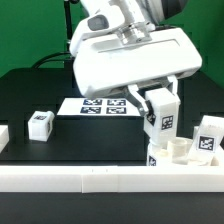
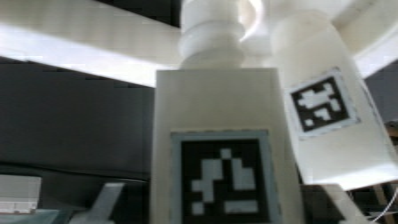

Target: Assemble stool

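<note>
Right of centre, the jaws clamp a short, blocky white plastic tagged leg (image 1: 160, 114): seemingly light, rigid, slick; best pinched across its flat upper faces.

Black table, marker board, white front rail, plain wall.

Black tabletop (image 1: 40, 95) covers the middle of the exterior view. The marker board (image 1: 95, 104) lies flat on it toward the back, showing two rows of black-and-white tags, with its end on the exterior view's right hidden. A long white border rail (image 1: 100, 182) runs across the table's front edge, with two seams visible partway along. Bright green blank wall (image 1: 30, 30) behind. In the wrist view white tagged pieces fill most of the foreground, with dark tabletop (image 2: 71, 110) behind.
</note>
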Controlling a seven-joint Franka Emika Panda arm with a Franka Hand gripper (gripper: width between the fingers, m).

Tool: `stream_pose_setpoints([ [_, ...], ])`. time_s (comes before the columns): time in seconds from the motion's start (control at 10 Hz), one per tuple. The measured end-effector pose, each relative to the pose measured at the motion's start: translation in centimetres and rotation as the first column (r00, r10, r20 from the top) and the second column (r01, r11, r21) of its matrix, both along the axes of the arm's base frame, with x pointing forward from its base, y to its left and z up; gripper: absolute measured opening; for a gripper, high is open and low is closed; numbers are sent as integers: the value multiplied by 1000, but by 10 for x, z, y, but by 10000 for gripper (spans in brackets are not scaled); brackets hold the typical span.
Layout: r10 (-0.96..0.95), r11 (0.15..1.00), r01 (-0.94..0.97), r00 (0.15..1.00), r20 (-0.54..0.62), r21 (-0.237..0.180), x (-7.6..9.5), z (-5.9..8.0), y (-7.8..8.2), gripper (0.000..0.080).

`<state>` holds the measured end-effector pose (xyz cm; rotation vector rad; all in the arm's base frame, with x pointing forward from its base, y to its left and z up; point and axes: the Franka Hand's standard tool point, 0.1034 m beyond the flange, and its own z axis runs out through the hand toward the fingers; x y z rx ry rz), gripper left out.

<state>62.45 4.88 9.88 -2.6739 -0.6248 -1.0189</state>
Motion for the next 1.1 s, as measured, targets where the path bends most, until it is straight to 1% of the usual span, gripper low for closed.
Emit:
stream_pose_setpoints([
  [0.3, -1, 1000, 1, 1000, -4, 2, -1, -2, -1, 337],
  [0.5, -1, 1000, 1, 1000, -10, 10, -3, -7, 1, 337],
  [0.8, 2, 1000, -2, 1000, -1, 13, -2, -7, 6, 337],
  [0.9, -1, 1000, 1, 1000, -3, 17, -1, -10, 5, 337],
  [1.0, -3, 1000, 3, 1000, -9, 22, -5, -17, 3, 337],
  [1.1, -3, 1000, 3, 1000, 5, 27, -6, -19, 0, 337],
])
